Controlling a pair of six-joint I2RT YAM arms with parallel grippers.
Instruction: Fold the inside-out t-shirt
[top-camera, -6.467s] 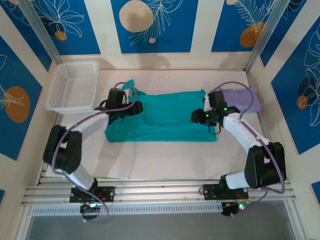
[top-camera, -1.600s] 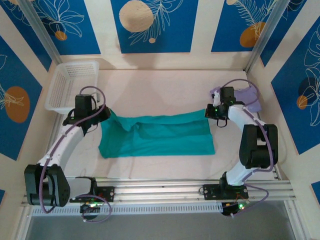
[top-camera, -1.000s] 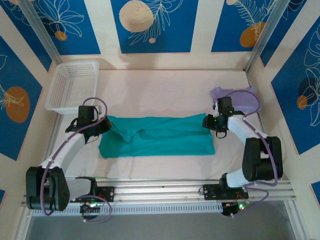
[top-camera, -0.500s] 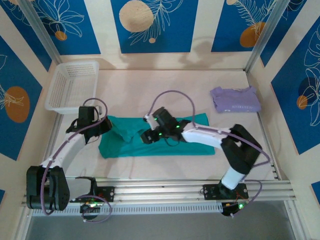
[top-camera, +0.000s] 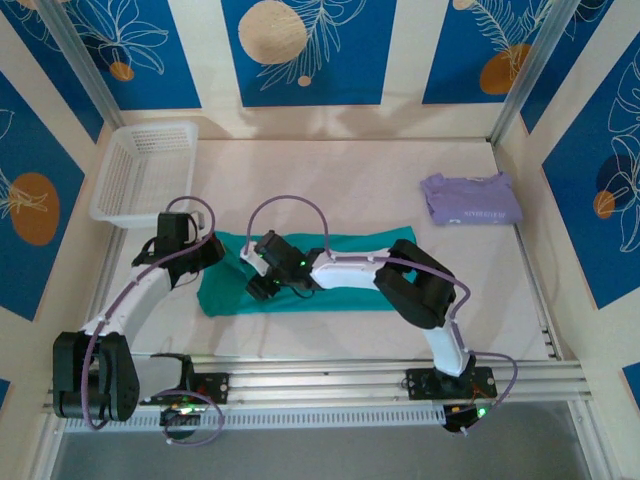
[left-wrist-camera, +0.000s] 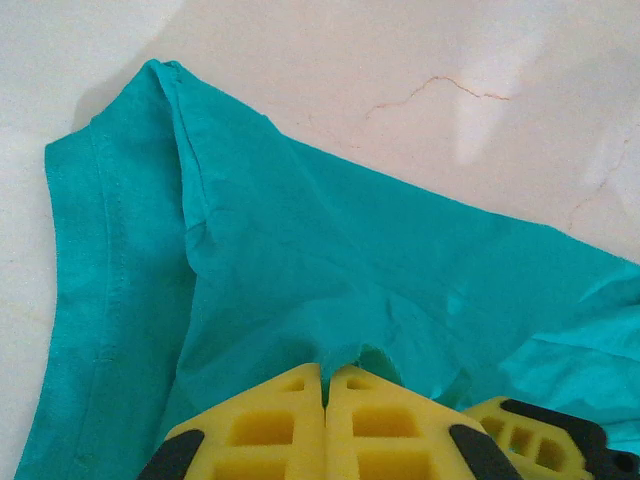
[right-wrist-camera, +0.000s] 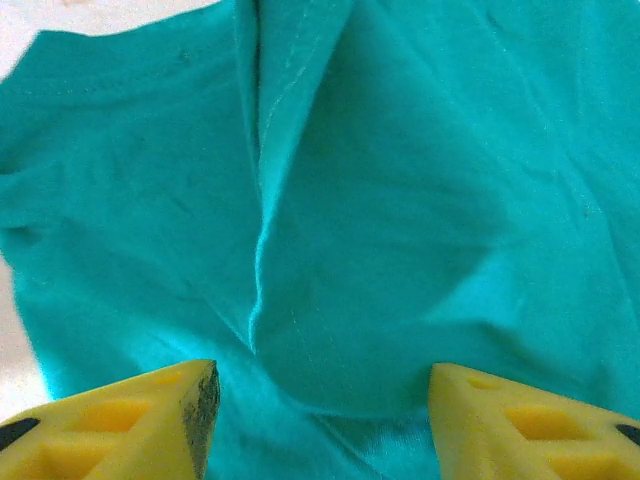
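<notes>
Along the near half of the surface (top-camera: 330, 175) lies the teal t-shirt (top-camera: 225, 293), stretched out as a long band with its left end bunched. At that end the left tool (left-wrist-camera: 325, 378) has its fingers pressed together on a puckered bit of cloth beside a sleeve seam. Over the bunched part the right tool (right-wrist-camera: 320, 395) hangs spread above a soft ridge in the cloth, gripping nothing. The shirt looks light and limp. It will likely sag and wrinkle wherever it is unsupported, and a pinch may catch one layer only. Better holds are hems, seams or a doubled fold edge, taken at two well-apart points so the band lifts flat.
</notes>
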